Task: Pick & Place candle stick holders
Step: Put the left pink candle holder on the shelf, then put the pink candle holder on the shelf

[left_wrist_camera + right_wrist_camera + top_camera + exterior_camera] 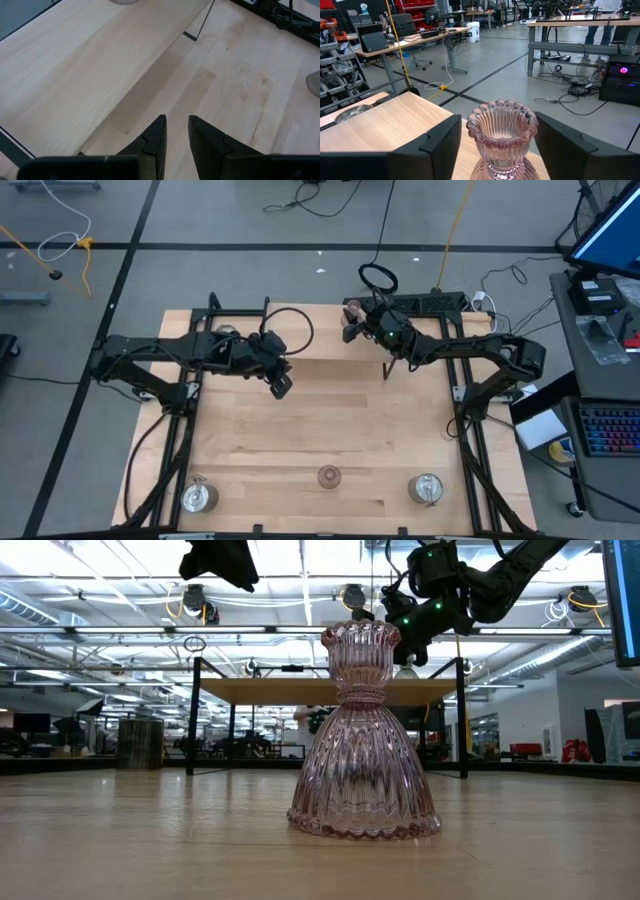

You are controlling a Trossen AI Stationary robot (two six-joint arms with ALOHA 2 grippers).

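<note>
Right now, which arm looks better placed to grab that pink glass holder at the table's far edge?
The right gripper: its open fingers already flank the pink holder. The left gripper hovers above bare wood, farther away.

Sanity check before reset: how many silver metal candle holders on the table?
3 silver holders: front-left holder, front-right holder, and back-edge holder, partly hidden by the left arm from above.

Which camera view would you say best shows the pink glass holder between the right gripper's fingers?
The right wrist view: the pink glass holder fills it, between the right gripper fingers. The high view shows it small at the far edge; the low and left wrist views do not clearly show it.
</note>
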